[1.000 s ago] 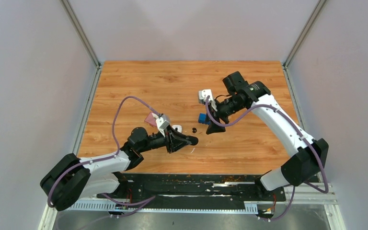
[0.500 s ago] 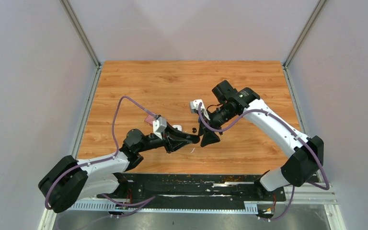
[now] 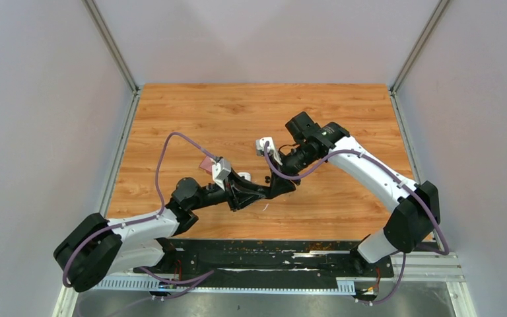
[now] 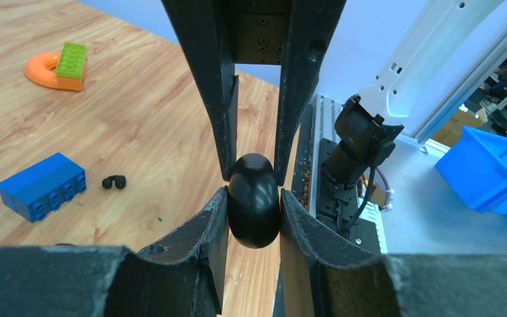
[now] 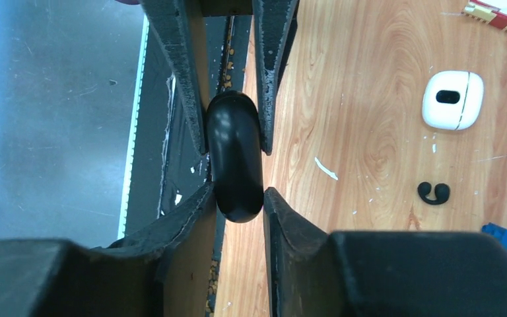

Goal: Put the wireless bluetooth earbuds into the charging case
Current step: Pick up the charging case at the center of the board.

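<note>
A black egg-shaped charging case (image 4: 253, 205) hangs above the table between my two grippers, which meet tip to tip. My left gripper (image 4: 253, 192) is shut on one end of it. My right gripper (image 5: 236, 189) presses both fingers against the other end (image 5: 234, 145). In the top view the grippers meet near the table's middle front (image 3: 276, 189), and the case is mostly hidden there. A small black earbud (image 4: 113, 181) lies on the wood (image 5: 434, 192), just beyond the grippers (image 3: 267, 178). No other earbuds are in view.
A white oval case (image 5: 452, 99) lies by the left wrist (image 3: 243, 176). A blue block (image 4: 39, 187) sits close to the earbud. An orange ring with a green brick (image 4: 59, 66) lies farther off. A white sliver (image 5: 325, 168) is on the wood, and a pink piece (image 3: 206, 163).
My right arm swung left and toward the front, from beside the blue block to the left gripper, and its fingers closed onto the case. The left gripper stayed shut on the case.
</note>
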`<state>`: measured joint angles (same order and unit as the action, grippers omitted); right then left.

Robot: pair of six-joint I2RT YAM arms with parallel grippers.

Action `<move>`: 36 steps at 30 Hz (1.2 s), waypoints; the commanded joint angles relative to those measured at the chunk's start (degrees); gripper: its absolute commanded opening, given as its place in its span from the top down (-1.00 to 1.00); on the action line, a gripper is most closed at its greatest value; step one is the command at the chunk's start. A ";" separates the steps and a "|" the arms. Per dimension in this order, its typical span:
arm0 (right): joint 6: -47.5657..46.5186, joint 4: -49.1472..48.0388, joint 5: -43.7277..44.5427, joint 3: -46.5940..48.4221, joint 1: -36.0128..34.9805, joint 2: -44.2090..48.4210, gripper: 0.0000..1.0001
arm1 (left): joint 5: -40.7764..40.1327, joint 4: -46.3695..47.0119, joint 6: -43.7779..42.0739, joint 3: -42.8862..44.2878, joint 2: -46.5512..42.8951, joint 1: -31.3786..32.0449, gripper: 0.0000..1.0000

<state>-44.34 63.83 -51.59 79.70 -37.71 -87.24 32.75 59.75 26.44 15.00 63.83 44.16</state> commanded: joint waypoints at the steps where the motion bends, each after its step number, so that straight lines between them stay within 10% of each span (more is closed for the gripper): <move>1: 2.82 -3.27 -1.81 -1.34 -0.04 -0.18 0.51 | -3.11 -2.51 3.05 3.22 -2.27 0.09 0.89; 11: -0.36 3.26 -17.80 -1.40 1.58 -4.75 0.89 | -10.83 -33.11 -12.22 10.69 -15.27 0.23 -0.25; 24: -4.00 9.23 -30.21 -4.23 3.50 -7.15 0.91 | -20.23 -86.20 -64.56 30.39 -22.30 7.99 -0.22; 36: 2.12 1.54 -12.65 -3.52 4.12 -2.25 0.91 | -20.15 -73.34 -22.57 29.77 -19.64 9.98 -0.24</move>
<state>-44.23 70.26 -72.95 75.31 -33.93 -94.17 13.74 -19.35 -15.09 45.36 45.67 54.00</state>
